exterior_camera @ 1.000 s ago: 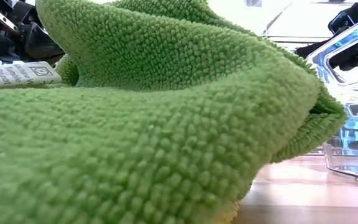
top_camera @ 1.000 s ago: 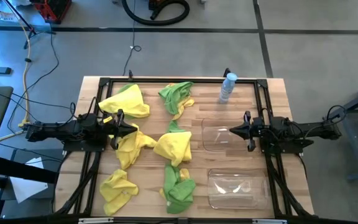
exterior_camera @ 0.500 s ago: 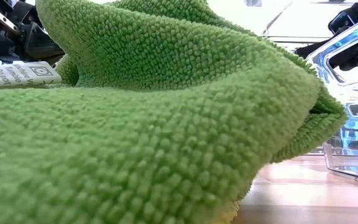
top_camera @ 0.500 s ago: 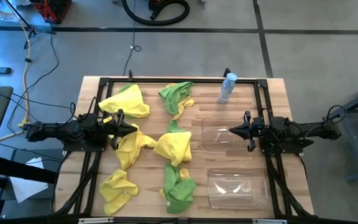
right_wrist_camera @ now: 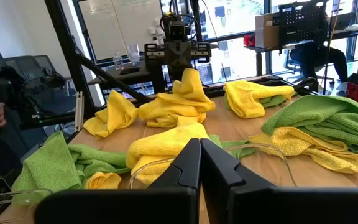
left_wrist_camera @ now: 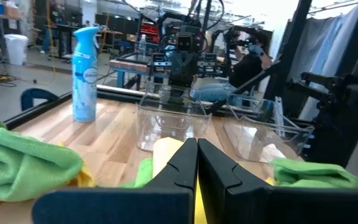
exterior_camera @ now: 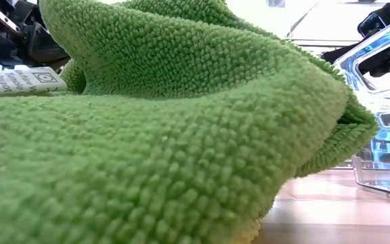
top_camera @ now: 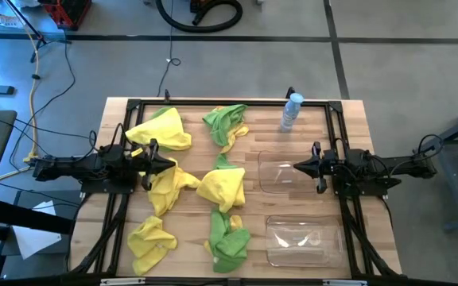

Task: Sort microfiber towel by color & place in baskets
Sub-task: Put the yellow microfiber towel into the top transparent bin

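No change is registered against the frames of the preceding second: the left gripper (top_camera: 168,165) and the right gripper (top_camera: 296,167) are held closed and empty above the counter (top_camera: 352,127), so sorting is judged not yet begun. In the high view, the microfiber towel (top_camera: 222,185) pieces are shown scattered left of the two empty baskets (top_camera: 321,241). The low view is almost wholly blocked by one green towel (exterior_camera: 147,122), probably the nearest one.
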